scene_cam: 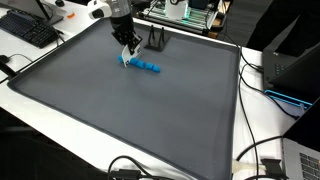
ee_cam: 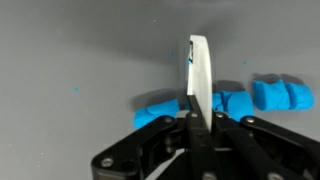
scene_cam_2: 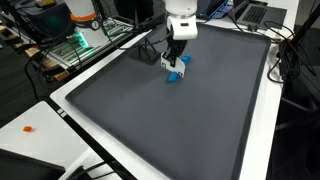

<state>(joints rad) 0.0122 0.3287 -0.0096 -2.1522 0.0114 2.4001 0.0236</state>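
Wrist view showed the row of blue blocks lying on the grey mat, partly behind a white strip that the jaws pinched, pressed together on it. Keeping that strip upright and square to the row seemed wise. In an exterior view a black stand stood near, and cables lay well apart on the table.
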